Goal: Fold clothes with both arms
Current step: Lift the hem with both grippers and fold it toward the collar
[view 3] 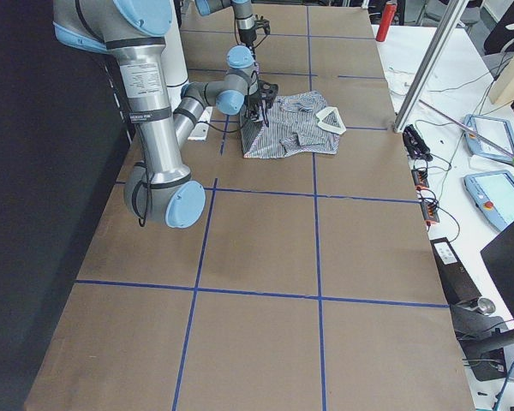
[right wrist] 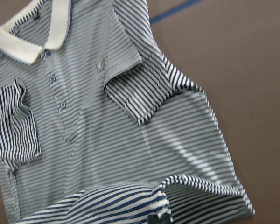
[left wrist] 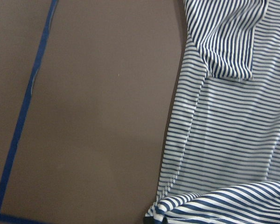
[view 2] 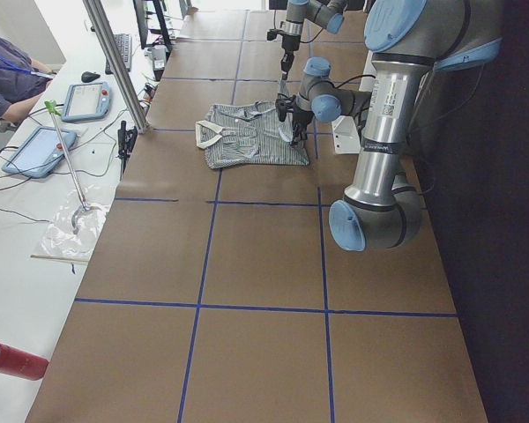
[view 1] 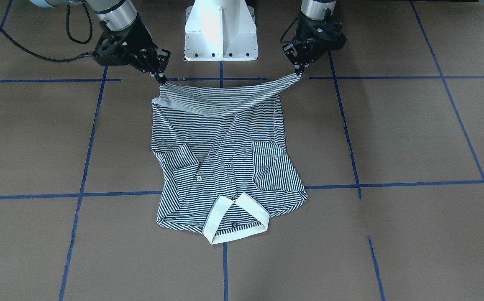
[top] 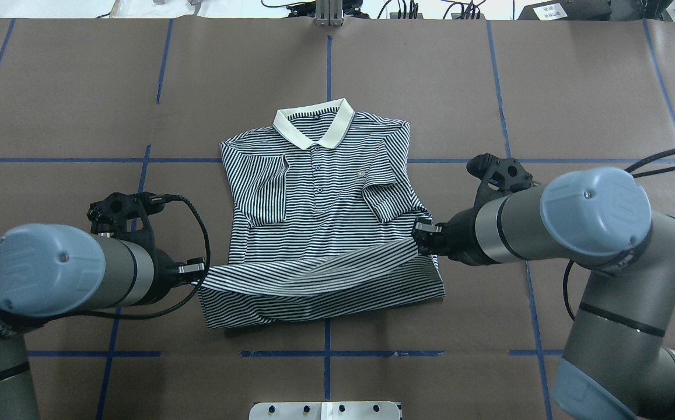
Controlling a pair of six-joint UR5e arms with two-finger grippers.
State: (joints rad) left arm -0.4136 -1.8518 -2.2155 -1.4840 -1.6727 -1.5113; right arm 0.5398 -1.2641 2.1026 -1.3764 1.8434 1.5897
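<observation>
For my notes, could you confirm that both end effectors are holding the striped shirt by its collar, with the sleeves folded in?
Not quite: the left end effector and right end effector hold the shirt by its hem corners; the collar lies flat, as the front-facing view shows. The sleeves are folded in.

**Fig.** Striped polo shirt [view 1: 221,167] lying buttons-up on the table [view 1: 413,133]. The left gripper [view 1: 298,73] and right gripper [view 1: 160,79] each pinch one hem corner, and the raised hem sags between them. The cream collar [view 1: 252,211] lies at the end farthest from both grippers. The white pedestal [view 1: 221,29] stands between them.
</observation>
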